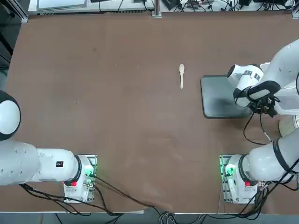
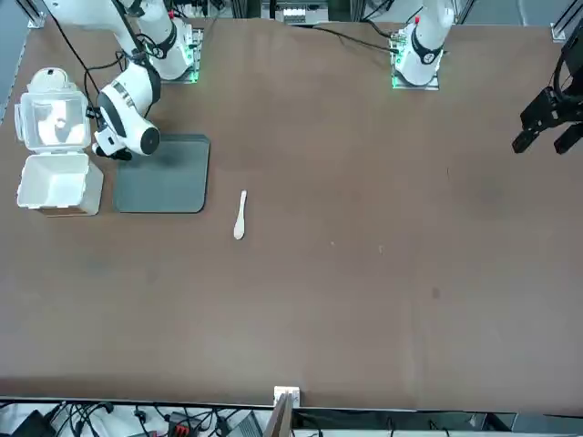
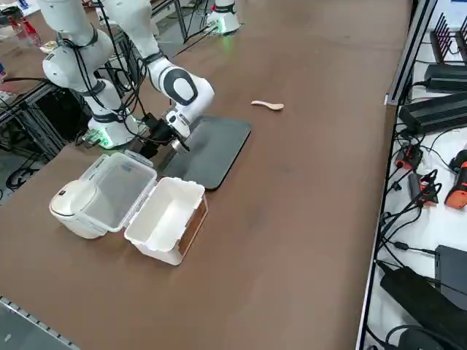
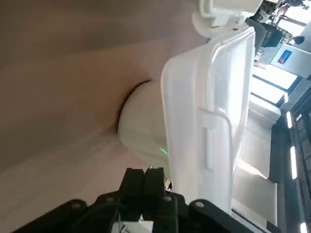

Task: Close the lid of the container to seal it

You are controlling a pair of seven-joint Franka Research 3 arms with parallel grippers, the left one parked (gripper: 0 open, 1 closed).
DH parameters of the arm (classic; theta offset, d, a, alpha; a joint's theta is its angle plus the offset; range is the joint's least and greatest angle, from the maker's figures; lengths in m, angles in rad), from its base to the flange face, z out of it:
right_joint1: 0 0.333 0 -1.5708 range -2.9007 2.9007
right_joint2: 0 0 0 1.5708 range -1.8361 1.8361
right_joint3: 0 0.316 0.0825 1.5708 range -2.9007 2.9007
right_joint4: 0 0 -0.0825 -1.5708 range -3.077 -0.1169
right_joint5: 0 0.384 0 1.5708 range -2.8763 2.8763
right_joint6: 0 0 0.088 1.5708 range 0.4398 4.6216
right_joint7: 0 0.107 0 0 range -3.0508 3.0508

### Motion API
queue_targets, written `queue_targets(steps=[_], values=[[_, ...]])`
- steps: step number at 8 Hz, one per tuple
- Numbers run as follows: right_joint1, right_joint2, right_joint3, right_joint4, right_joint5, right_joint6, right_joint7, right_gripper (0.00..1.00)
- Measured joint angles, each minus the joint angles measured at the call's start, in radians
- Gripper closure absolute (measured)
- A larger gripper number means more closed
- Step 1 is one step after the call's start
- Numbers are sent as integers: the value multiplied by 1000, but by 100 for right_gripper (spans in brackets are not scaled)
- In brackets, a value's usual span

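Fingers of the right gripper [image 4: 148, 187] are pressed together with nothing between them, just beside the far edge of the lid [image 2: 56, 123]. That lid lies flung back, resting on a round whitish cup [image 3: 73, 208] behind it. To its near side in the front view, the container [image 2: 56, 182] sits open and looks empty on the surface [image 2: 364, 273]. Right of the container lies a dark grey tray [image 2: 164, 177], then a small pale spoon [image 2: 240, 216]. Judging by this, sealing has not begun; the lid must swing over and press down. No readable writing shows.
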Motion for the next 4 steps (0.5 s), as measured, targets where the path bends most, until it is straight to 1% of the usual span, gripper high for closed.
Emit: queue_targets(steps=[4], values=[[0,3,0,-3,-34,-10,0,99]])
